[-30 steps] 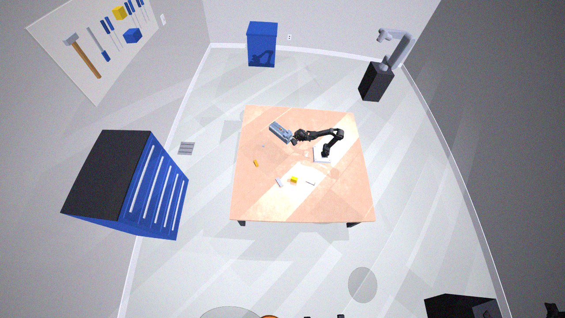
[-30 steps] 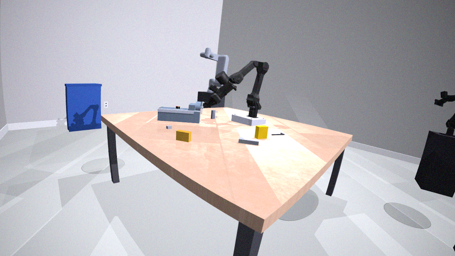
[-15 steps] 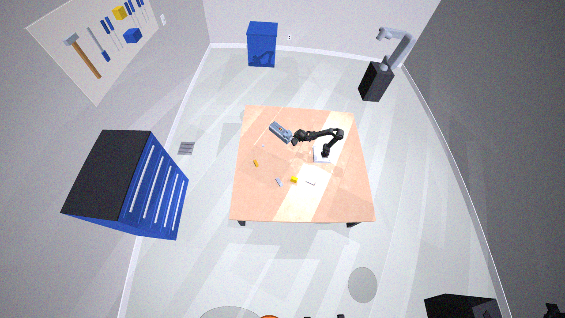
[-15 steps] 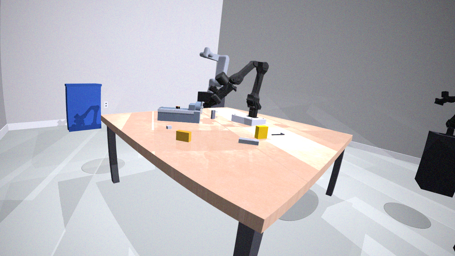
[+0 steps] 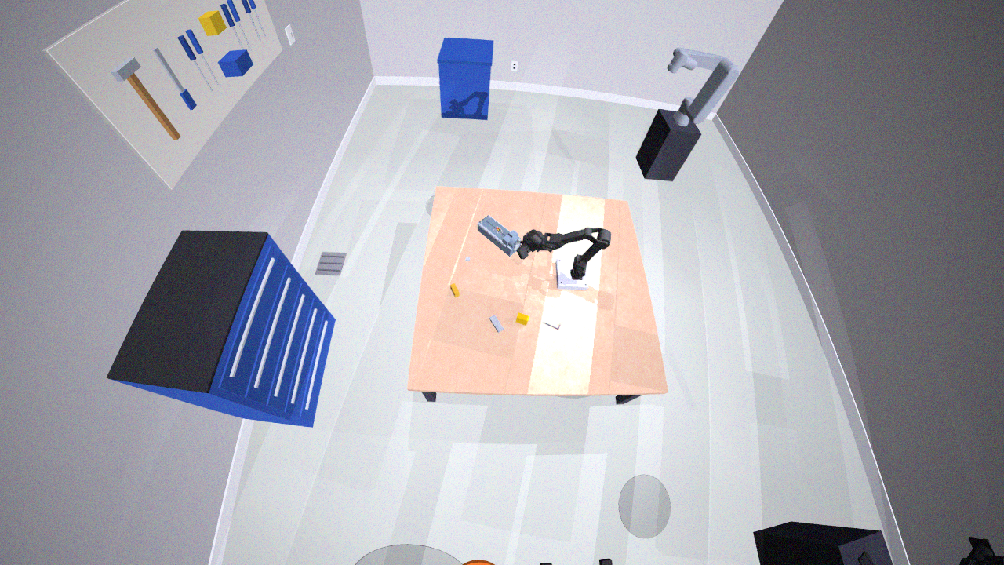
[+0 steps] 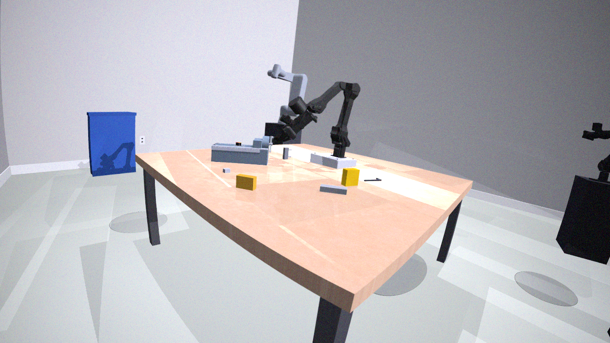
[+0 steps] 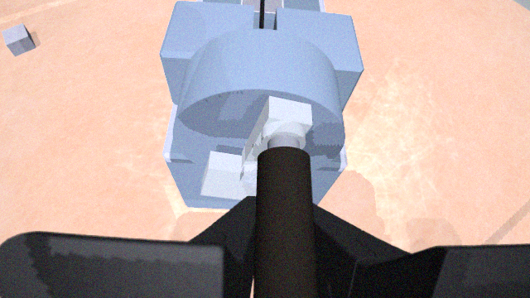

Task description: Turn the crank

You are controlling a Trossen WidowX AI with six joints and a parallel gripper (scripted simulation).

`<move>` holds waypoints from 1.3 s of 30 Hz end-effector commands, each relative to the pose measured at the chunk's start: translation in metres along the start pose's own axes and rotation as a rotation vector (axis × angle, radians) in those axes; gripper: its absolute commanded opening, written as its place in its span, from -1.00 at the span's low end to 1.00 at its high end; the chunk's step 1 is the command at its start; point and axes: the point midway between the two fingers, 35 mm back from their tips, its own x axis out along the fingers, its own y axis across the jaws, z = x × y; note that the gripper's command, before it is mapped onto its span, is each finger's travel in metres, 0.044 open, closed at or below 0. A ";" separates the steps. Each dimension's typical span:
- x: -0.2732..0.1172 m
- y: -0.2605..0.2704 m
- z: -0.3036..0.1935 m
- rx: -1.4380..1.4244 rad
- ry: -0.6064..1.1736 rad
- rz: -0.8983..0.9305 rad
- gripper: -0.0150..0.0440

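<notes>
Handle [image 7: 286, 199] of the crank [image 7: 258, 136], dark and round, is grasped between the closed fingers of the gripper [image 5: 523, 250] [image 6: 277, 137] [image 7: 274, 209] at the crank end of the machine [image 5: 495, 235] [image 6: 239, 154] [image 7: 265, 62]. The crank's pale arm slants across the machine's round end. On the machine's top is a small orange and dark spot [image 5: 498, 228] [image 6: 238, 143]; the red pointer and zero marks are too small there to tell whether they are level. Near the machine, a small gray cube [image 5: 467, 259] [image 6: 226, 170] [image 7: 18, 39] lies beside its long side, and a gray block [image 6: 285, 153] stands upright off its crank end. Farther from the machine are the arm's white base [image 5: 563, 283] [image 6: 321, 160] and an orange-yellow block [image 5: 455, 289] [image 6: 246, 182]. Farther still from it lie a gray bar [image 5: 496, 323] [image 6: 333, 189], a bright yellow block [image 5: 522, 318] [image 6: 350, 176] and a thin dark-edged piece [image 5: 551, 324] [image 6: 372, 179].
</notes>
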 end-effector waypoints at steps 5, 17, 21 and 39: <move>0.001 -0.006 -0.001 0.003 -0.002 -0.002 -0.49; 0.003 -0.012 -0.003 0.003 -0.002 -0.003 -0.49; 0.004 -0.013 -0.004 0.003 -0.002 -0.003 -0.49; 0.010 -0.020 -0.010 0.003 -0.002 -0.003 -0.49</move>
